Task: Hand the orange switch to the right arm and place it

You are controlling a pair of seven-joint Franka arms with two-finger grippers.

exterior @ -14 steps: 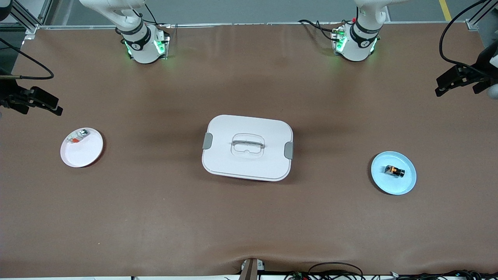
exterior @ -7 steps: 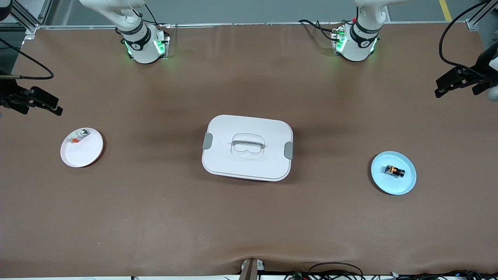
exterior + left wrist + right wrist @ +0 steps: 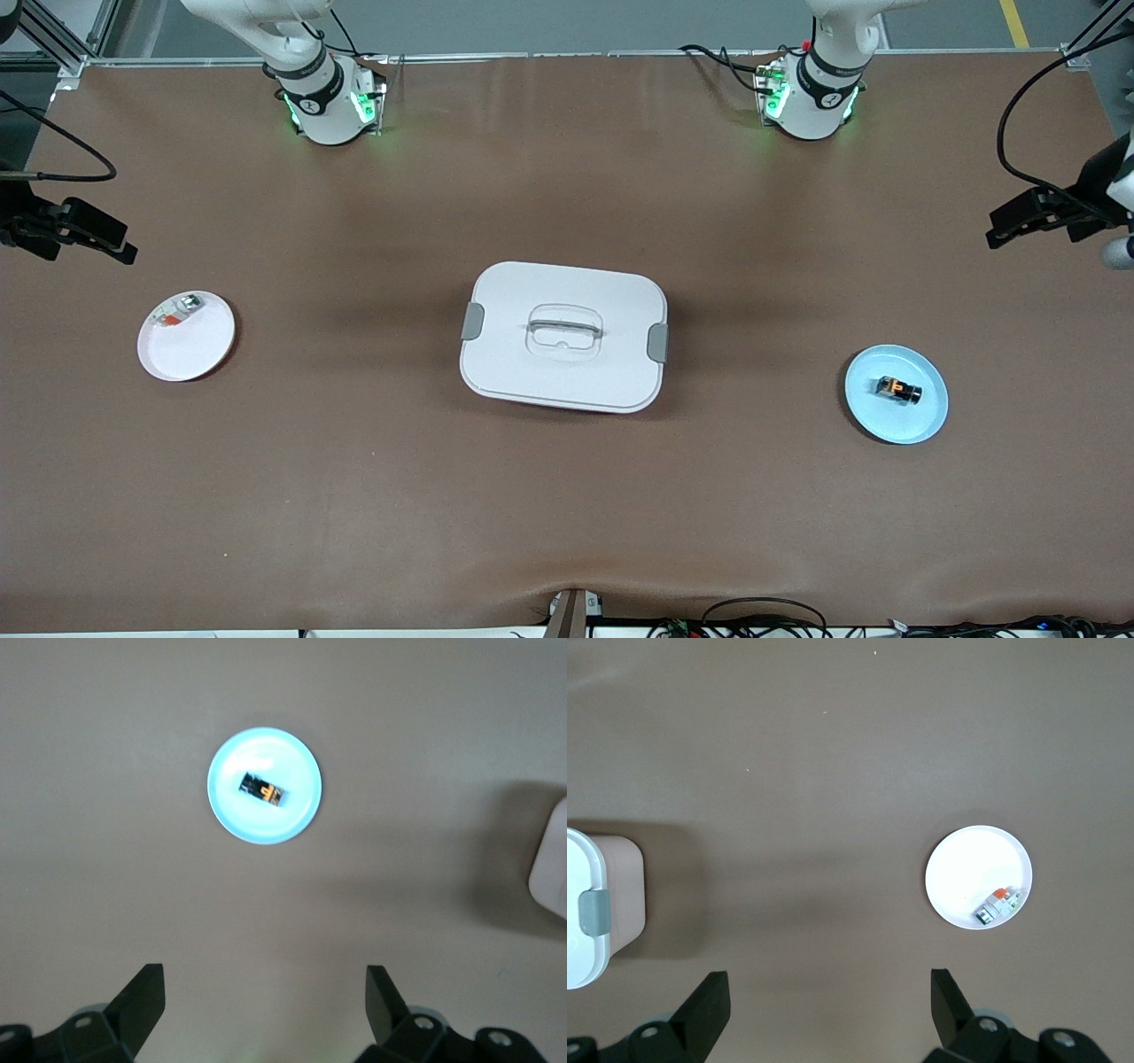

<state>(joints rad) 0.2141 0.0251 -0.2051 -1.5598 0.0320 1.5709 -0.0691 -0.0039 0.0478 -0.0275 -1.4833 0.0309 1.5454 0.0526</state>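
Note:
The orange switch (image 3: 898, 389), a tiny black block with an orange face, lies on a light blue plate (image 3: 921, 424) toward the left arm's end of the table. It also shows in the left wrist view (image 3: 263, 790) on the same plate (image 3: 297, 819). My left gripper (image 3: 999, 232) is open and empty, high over bare table at the left arm's end, apart from the plate; its own view shows it too (image 3: 266, 997). My right gripper (image 3: 124, 251) is open and empty, high over bare table at the right arm's end (image 3: 830, 997).
A white lidded box (image 3: 563, 337) with grey latches stands mid-table; it also shows in the right wrist view (image 3: 589, 904). A white plate (image 3: 195, 354) toward the right arm's end holds a whitish-silver small part with a red-orange bit (image 3: 176, 313), which also shows in the right wrist view (image 3: 998, 904).
My left gripper has shifted slightly lower in the front view. My right gripper has barely moved. The switch and plates are unchanged.

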